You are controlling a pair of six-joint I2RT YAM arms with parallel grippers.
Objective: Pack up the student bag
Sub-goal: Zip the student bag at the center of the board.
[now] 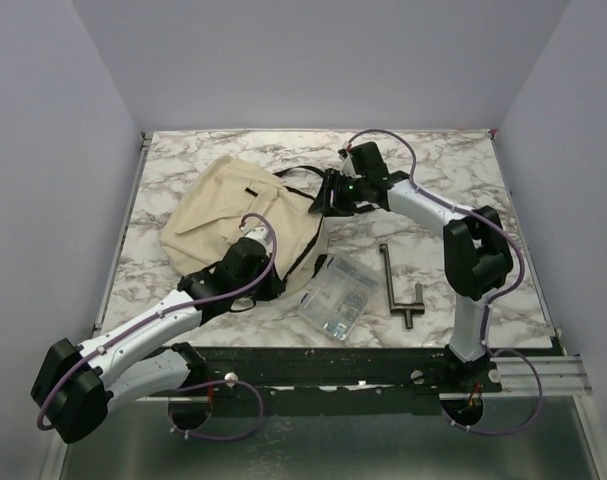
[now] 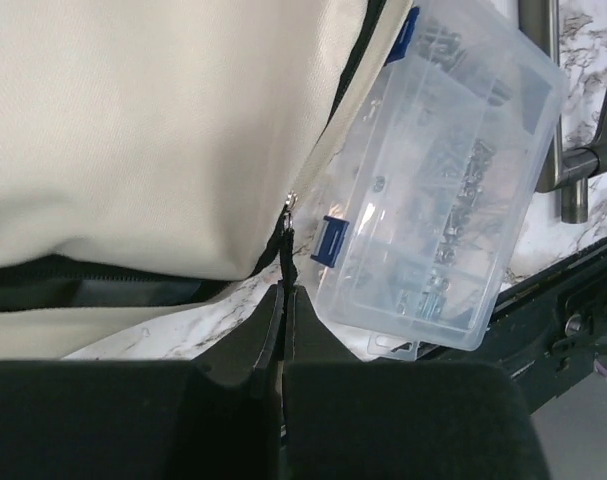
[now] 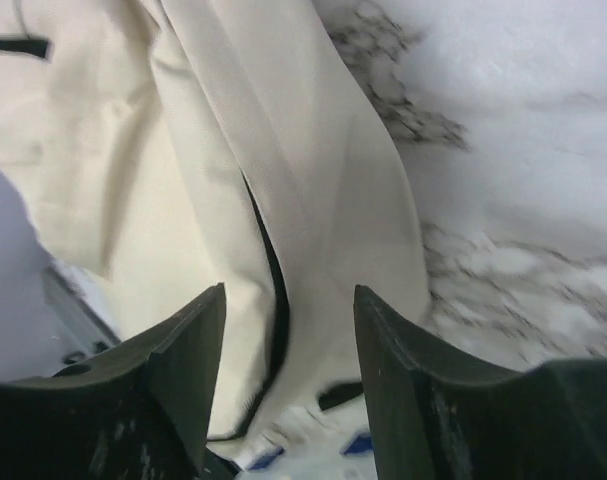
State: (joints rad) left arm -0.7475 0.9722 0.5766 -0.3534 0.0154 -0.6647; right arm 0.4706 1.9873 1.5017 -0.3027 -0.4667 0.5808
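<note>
Left gripper [image 2: 281, 300] jaws together, pinching student bag [image 2: 143, 130] at black zip edge, clear parts box [image 2: 453, 180] just beside | right gripper [image 3: 289, 295] jaws apart over bag fold, holding nothing | top: bag left-centre on marble table [image 1: 463, 160], bare room far-right; one bag, one box, one T-handle tool [image 1: 394, 280]

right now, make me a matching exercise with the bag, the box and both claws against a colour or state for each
Things:
1 bag
2 box
3 left claw
4 right claw

Colour or state:
a open, over cream fabric
b clear with blue latches
c cream with black zips
d shut, pinching the bag

Pairs: 1-c, 2-b, 3-d, 4-a
</note>
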